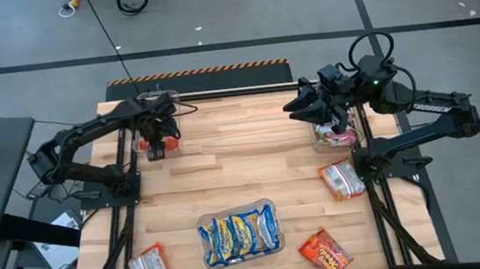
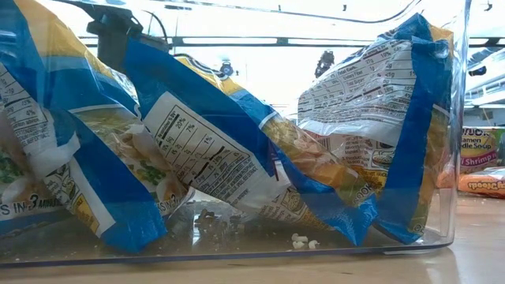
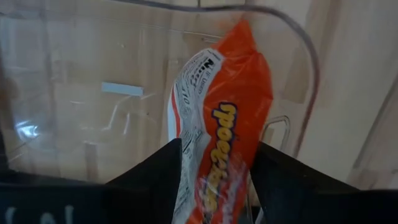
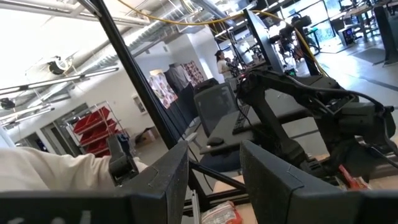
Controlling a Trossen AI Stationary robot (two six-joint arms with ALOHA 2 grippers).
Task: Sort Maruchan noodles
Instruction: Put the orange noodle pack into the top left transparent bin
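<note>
My left gripper [image 1: 158, 148] points down into a clear bin [image 1: 160, 116] at the table's far left, with an orange noodle packet [image 3: 217, 130] between its fingers. My right gripper [image 1: 295, 107] is raised at the far right, level and open, holding nothing [image 4: 214, 180]. Below it a second clear bin [image 1: 339, 135] holds pink-and-green packets. A third bin [image 1: 239, 233] near the front holds several blue-and-yellow packets [image 2: 237, 158]. Loose packets lie flat on the table at the near left [image 1: 151, 268], the near right [image 1: 325, 254] and the right [image 1: 341, 178]. My left gripper has the orange packet's near end [image 3: 211, 186] between its two fingers [image 3: 161, 180], which come from above and point down. The packet hangs lengthwise below them inside the bin, printed face toward the wrist camera. Whether its lower end [image 3: 245, 37] touches the bin floor I cannot tell.
The bin's clear walls [image 3: 305, 56] stand close around my left gripper. The black arm frames [image 1: 129, 225] [image 1: 379, 201] run along the table's left and right edges. Bare wood [image 1: 243, 165] lies between the three bins.
</note>
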